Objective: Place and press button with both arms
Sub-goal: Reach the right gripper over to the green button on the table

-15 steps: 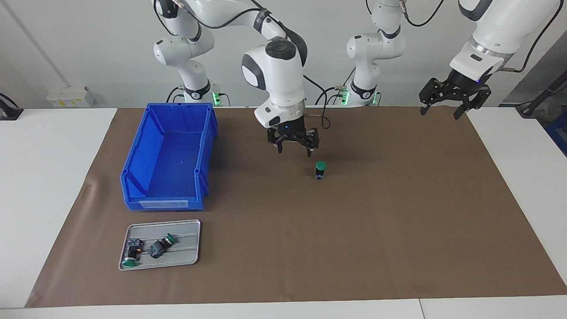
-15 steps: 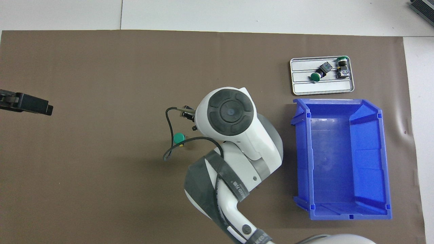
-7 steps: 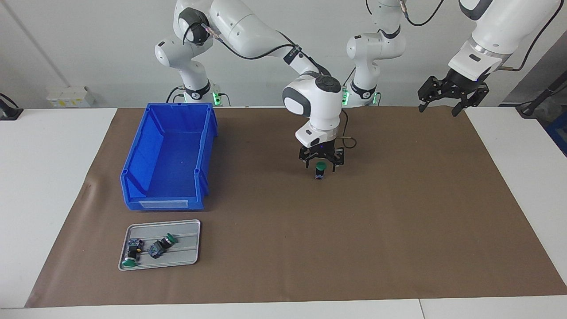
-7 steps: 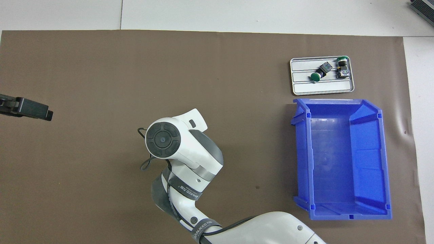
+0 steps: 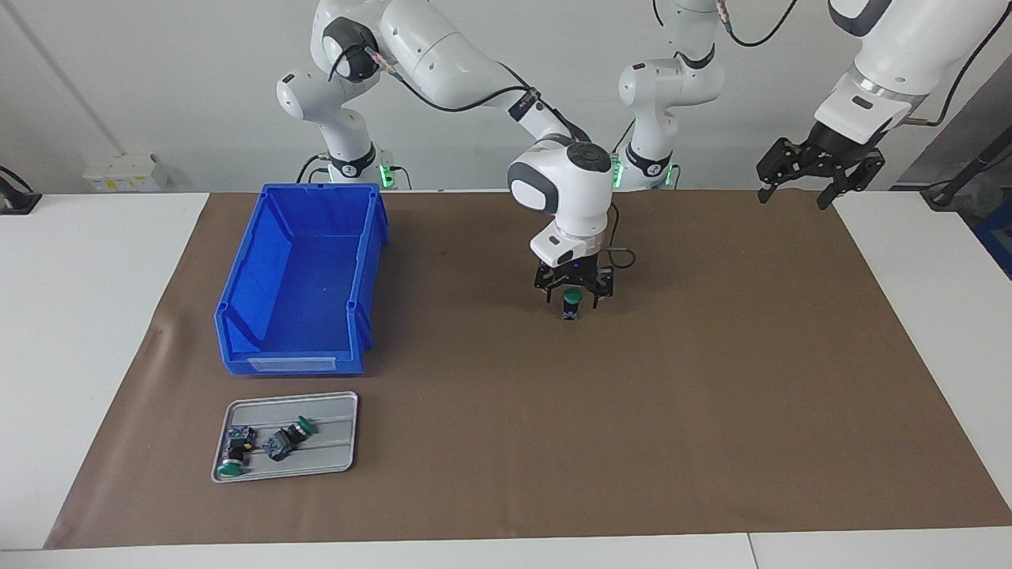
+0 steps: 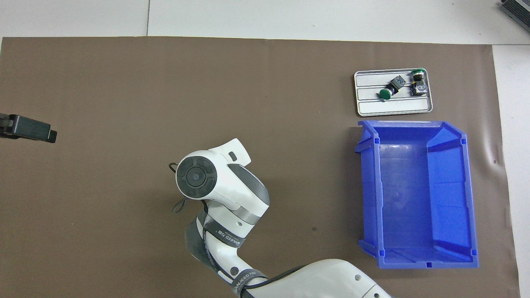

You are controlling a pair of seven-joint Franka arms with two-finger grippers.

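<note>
The button (image 5: pixel 572 301) stands upright on the brown mat near the middle of the table, green cap up. My right gripper (image 5: pixel 575 294) is lowered over it, open, with a finger on either side of the cap and gaps between. In the overhead view the right arm's wrist (image 6: pixel 196 176) hides the button and the gripper. My left gripper (image 5: pixel 819 175) hangs open and empty in the air over the mat's edge at the left arm's end; its tip shows in the overhead view (image 6: pixel 30 128).
A blue bin (image 5: pixel 237 316) (image 6: pixel 414 256) stands toward the right arm's end. Farther from the robots, a silver tray (image 5: pixel 336 454) (image 6: pixel 393 108) holds two identical buttons (image 5: pixel 286 437) (image 5: pixel 233 458), lying on their sides.
My right gripper swung over from beside the button and came down around its cap, then held almost still. My left gripper drifted a little toward the left arm's end.
</note>
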